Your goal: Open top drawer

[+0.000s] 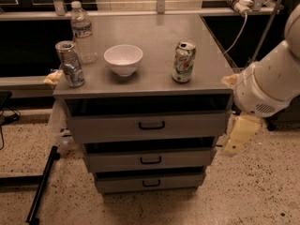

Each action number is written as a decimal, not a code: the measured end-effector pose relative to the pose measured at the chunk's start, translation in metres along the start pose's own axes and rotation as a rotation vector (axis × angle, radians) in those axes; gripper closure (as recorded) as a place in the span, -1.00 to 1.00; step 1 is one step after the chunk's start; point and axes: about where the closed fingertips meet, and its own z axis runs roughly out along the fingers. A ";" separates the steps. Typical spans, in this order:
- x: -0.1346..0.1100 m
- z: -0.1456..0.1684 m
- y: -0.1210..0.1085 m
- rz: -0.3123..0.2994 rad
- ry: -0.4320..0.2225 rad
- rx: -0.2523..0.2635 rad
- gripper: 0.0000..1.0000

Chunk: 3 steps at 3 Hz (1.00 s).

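The top drawer [108, 127] is the widest grey metal front of the cabinet, just under the countertop, with a dark gap above it. Its small black bar handle [151, 125] sits at the centre. My gripper [238, 136] hangs cream-coloured below the white arm [269, 81] at the right. It is beside the cabinet's right edge, level with the top drawer and the middle drawer [112, 161], and well to the right of the handle. It touches nothing that I can see.
On the countertop [154, 36] stand a water bottle [83, 32], a crushed silver can [69, 63], a white bowl [123, 59] and a green-white can [183, 61]. The bottom drawer [122, 183] lies lowest. A black pole [41, 186] lies on the speckled floor at the left.
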 end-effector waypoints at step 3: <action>0.017 0.129 0.008 0.025 -0.101 -0.066 -1.00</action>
